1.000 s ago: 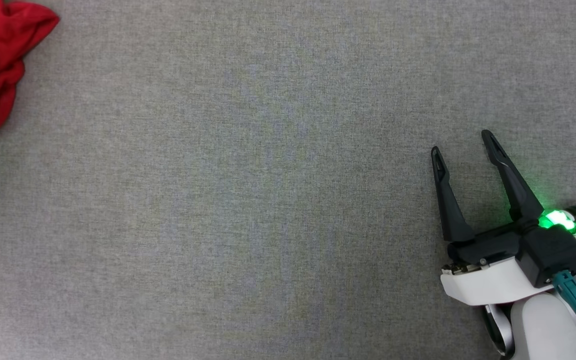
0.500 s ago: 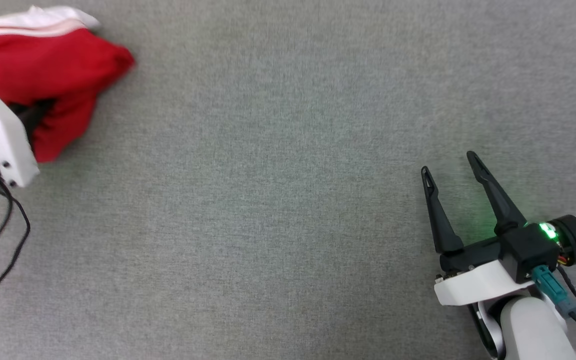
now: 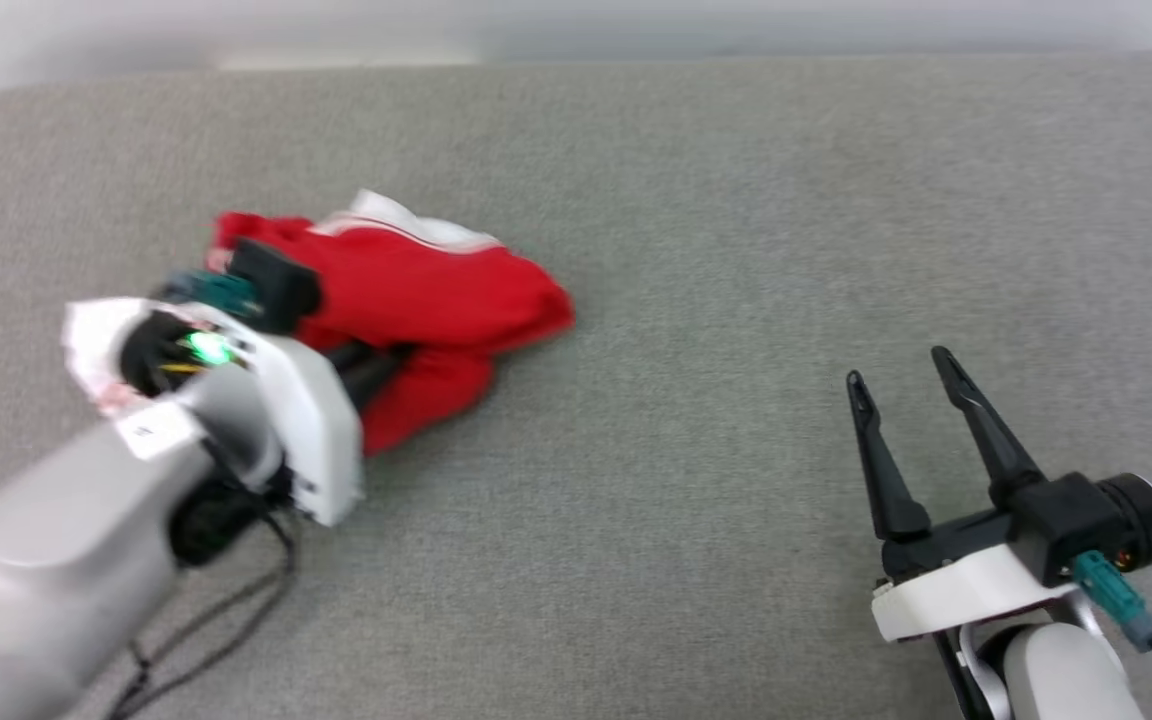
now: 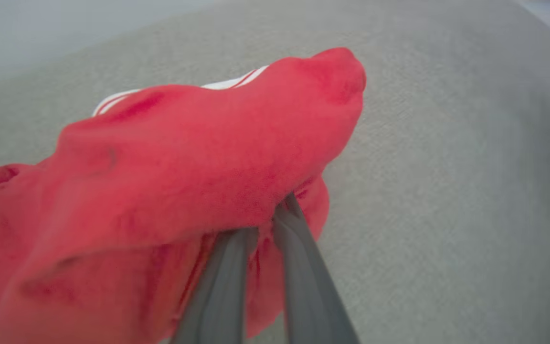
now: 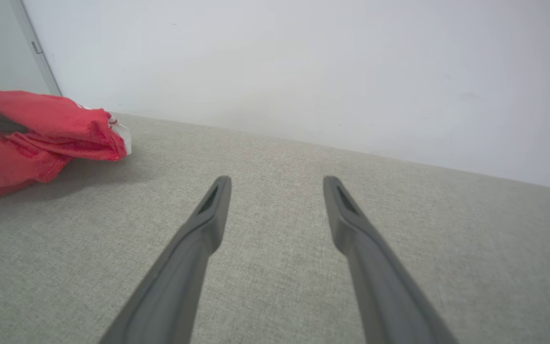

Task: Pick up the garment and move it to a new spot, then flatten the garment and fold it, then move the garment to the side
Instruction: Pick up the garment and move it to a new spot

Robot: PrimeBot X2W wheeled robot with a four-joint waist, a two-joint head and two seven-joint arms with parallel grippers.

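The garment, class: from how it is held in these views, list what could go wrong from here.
1. The left gripper is shut on one bunched fold of the garment; it could slip out.
2. Crumpled like this, it may land tangled on the grey surface.
3. The right gripper stands open, well apart, giving no support.

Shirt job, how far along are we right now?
Done: the left pincer is shut on the crumpled shirt. In hand: the move to a new spot. Left: flattening, folding and moving it aside; the shirt is bunched, and the right pincer stands open, empty.
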